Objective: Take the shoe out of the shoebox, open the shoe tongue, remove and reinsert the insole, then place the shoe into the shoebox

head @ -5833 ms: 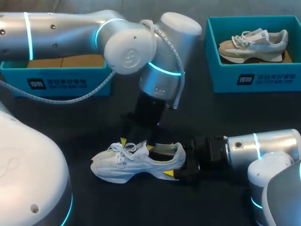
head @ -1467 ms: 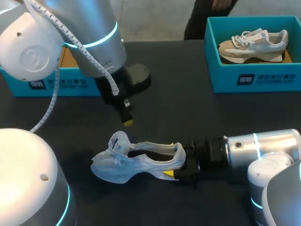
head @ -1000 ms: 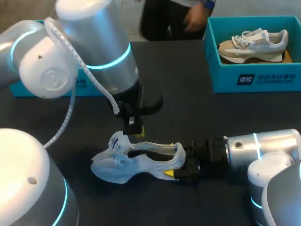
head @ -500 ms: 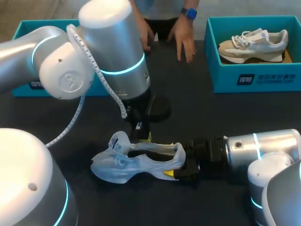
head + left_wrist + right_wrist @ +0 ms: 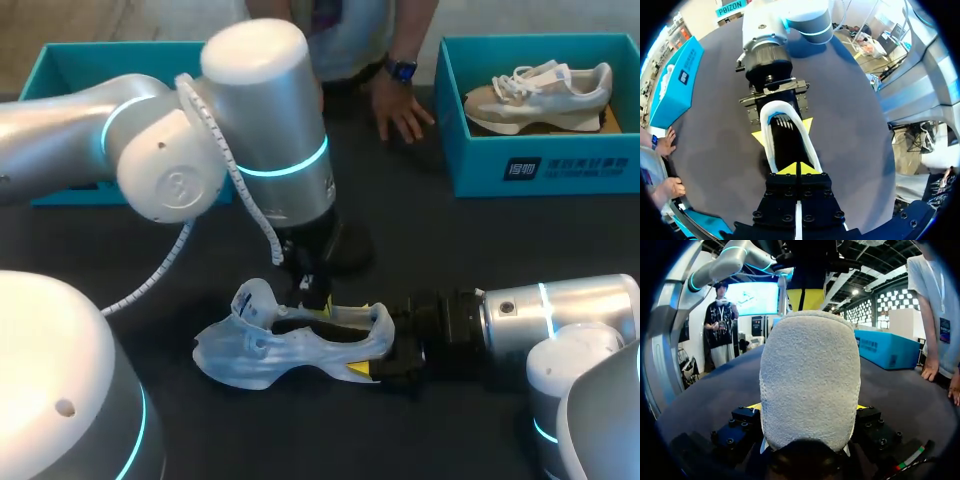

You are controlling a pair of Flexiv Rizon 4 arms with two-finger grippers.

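**A:** Where is the white shoe (image 5: pixel 285 345)?

**B:** On the dark surface (image 5: pixel 480 240), lower middle of the head view. Its toe points to the frame's left and its heel to the right. The tongue (image 5: pixel 250 298) is folded up and forward, so the mouth of the shoe gapes open.

**A:** And the right end effector (image 5: pixel 375 350)?

**B:** It comes in low from the right and clamps the heel. One yellow tip shows on the near side of the heel. In the right wrist view the heel fills the gap between both fingers, touching each.

**A:** The left end effector (image 5: pixel 315 300)?

**B:** It points straight down over the shoe's mouth, just behind the tongue. In the left wrist view its two yellow tips are pressed together at the opening. I cannot tell whether anything is pinched between them.

**A:** Where are the boxes?

**B:** One teal shoebox (image 5: pixel 90 48) sits in the upper left, mostly hidden behind the left arm. A second shoebox (image 5: pixel 540 165) in the upper right holds a beige shoe (image 5: pixel 535 95).

**A:** Anything else?

**B:** A person's hand (image 5: pixel 400 108) rests on the surface at the top middle, just beside the second shoebox.
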